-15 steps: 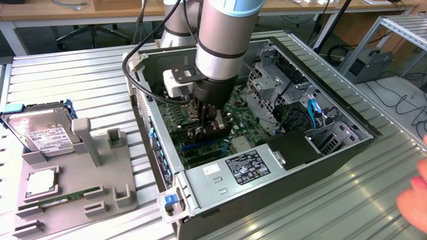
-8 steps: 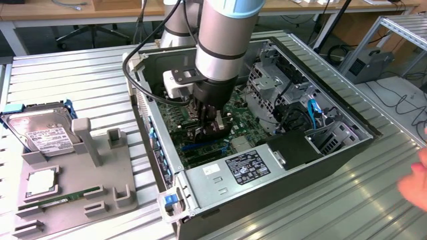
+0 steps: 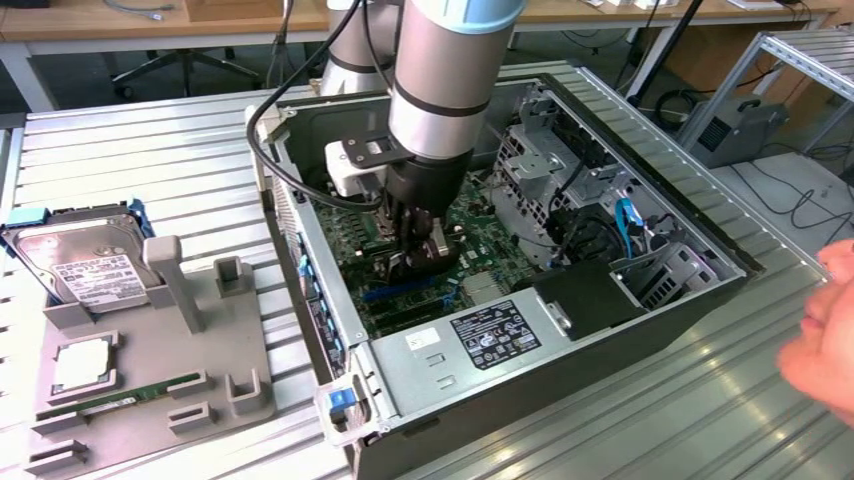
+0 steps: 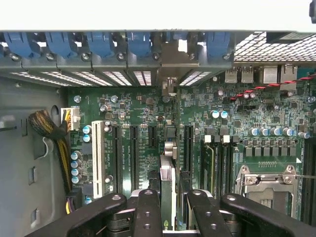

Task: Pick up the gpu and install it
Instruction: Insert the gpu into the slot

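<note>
Green motherboard [image 4: 148, 118] fills the floor of the open computer case [image 3: 694, 300], and the gripper [image 3: 416, 262] is lowered deep into it, its black fingers [image 4: 148, 212] partly closed on the gpu [image 4: 168, 182], which stands on edge between them. In the wrist view the card runs straight away from the jaws toward the rear wall, its silver bracket end [image 4: 170, 64] sitting among the row of blue slot clips [image 4: 98, 44]. Black expansion slots [image 4: 133, 153] lie on either side of the card, with a white slot [image 4: 97, 158] further off beside a row of blue capacitors. A bundle of yellow and black wires [image 4: 49, 133] plugs into the board near the case wall, and the bare CPU socket [image 4: 269, 185] lies on the other side beyond the memory slots. In the exterior view, a grey parts holder [image 3: 160, 380] sits on the slatted table at the exterior view's left, carrying a hard drive [image 3: 80, 265] and a slim green RAM stick [image 3: 114, 400]. A blurred hand [image 3: 821, 340] shows at the exterior view's right edge.
</note>
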`<state>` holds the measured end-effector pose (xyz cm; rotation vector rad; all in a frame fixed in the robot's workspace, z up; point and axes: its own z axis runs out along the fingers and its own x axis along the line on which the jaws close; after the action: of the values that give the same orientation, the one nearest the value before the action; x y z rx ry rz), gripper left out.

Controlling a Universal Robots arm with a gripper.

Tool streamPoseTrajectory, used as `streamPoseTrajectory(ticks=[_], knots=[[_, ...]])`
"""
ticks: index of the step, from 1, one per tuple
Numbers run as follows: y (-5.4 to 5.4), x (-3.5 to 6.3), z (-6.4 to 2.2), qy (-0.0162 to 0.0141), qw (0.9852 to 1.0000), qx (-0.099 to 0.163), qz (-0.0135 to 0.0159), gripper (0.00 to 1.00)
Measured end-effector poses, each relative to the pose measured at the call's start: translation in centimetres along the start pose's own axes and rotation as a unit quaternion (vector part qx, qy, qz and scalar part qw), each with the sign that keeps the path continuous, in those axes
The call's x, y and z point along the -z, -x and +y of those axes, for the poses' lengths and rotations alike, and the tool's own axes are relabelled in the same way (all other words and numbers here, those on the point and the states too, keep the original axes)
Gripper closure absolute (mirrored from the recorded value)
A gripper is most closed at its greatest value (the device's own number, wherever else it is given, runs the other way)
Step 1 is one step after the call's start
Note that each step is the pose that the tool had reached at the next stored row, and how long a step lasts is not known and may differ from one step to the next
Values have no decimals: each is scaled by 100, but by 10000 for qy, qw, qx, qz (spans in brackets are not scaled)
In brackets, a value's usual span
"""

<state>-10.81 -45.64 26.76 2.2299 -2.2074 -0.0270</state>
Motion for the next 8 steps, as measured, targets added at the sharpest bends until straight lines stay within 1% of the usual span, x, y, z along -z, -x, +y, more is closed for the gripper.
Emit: streamPoseTrajectory(ticks=[5, 8], knots=[[20, -18, -1, 0, 10000, 32, 0, 74], [20, -26, 2, 2, 10000, 29, 14, 74]])
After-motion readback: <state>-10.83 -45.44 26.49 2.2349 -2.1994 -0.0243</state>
